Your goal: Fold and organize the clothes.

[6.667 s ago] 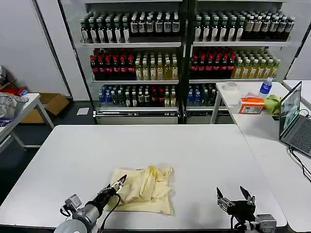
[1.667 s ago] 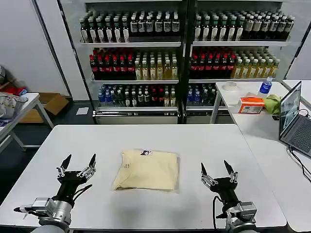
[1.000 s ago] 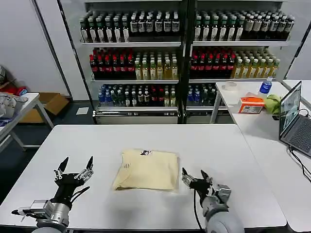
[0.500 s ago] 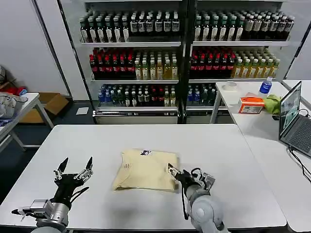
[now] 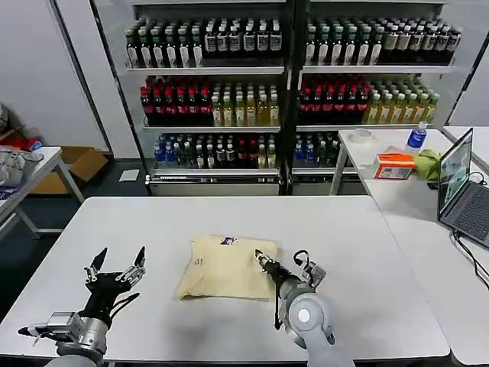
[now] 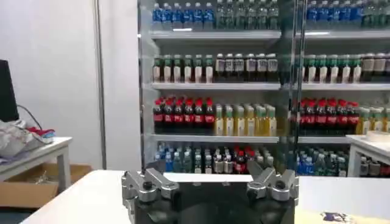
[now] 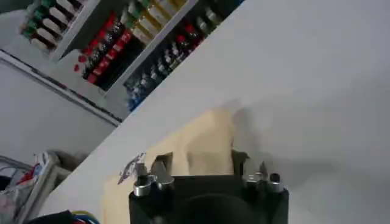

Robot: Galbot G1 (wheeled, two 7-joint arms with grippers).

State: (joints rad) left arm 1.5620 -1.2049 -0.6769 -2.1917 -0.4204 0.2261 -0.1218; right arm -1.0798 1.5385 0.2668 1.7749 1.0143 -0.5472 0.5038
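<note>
**Folded shirt, right gripper at its edge**

While the white table (image 5: 359, 229) carries everything, the cream-yellow T-shirt (image 5: 225, 267) lies folded flat near its middle, label by the far edge. At its right edge sits the right gripper (image 5: 265, 264), whose jaw spread I cannot tell. Well left, the left gripper (image 5: 117, 265) hovers, fingers spread.

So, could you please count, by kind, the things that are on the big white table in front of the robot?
Folded cream-yellow T-shirt: 1
Grippers over the table: 2, the left gripper open beside the shirt, the right gripper at the shirt's right edge
Total: 3
</note>
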